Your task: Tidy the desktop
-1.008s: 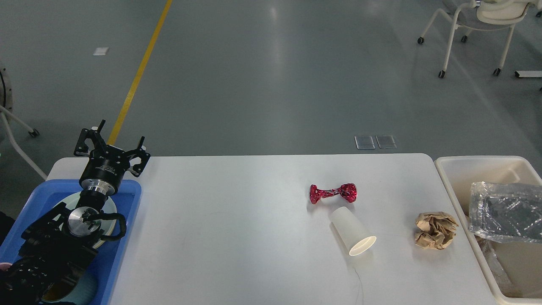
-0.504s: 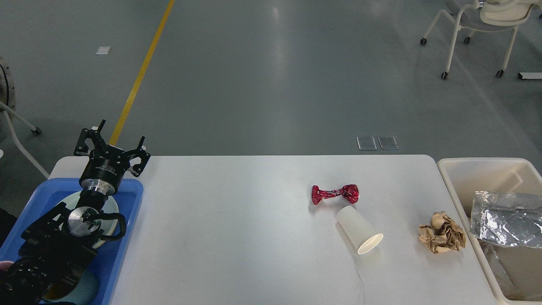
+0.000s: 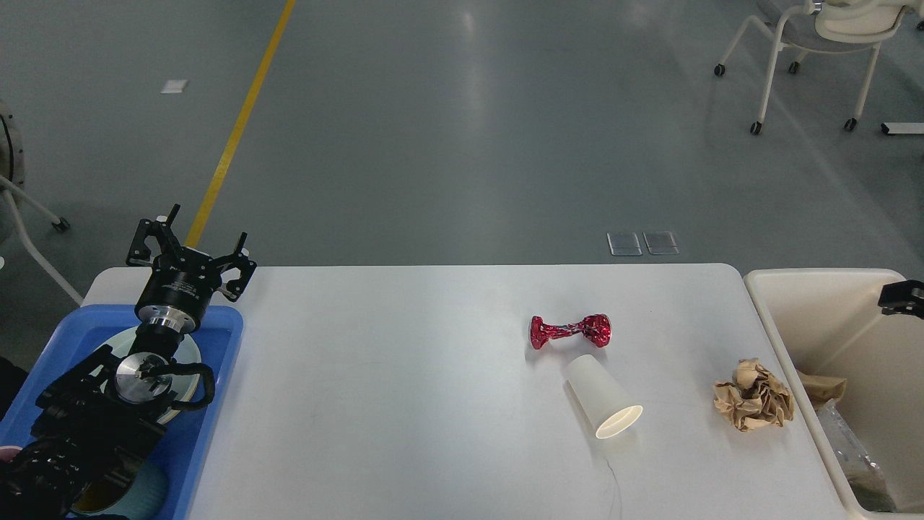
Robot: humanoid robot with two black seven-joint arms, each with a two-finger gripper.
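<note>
Left gripper [image 3: 189, 242] spread wide, empty, above tray [image 3: 220, 339] at desk [image 3: 404, 404] left end. Right gripper [image 3: 902, 297] at frame edge over bin [image 3: 783, 276], state unclear. Cup [image 3: 603, 396], wrapper [image 3: 570, 331], paper [image 3: 754, 404] on desk.

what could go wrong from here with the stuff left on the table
1. The paper cup lies on its side on the desktop, so a nudge may roll it away.
2. The red foil wrapper sits right beside the cup; grasping one could shove the other.
3. The crumpled brown paper is close to the table edge by the cream bin; a poor pinch might knock it off.
</note>
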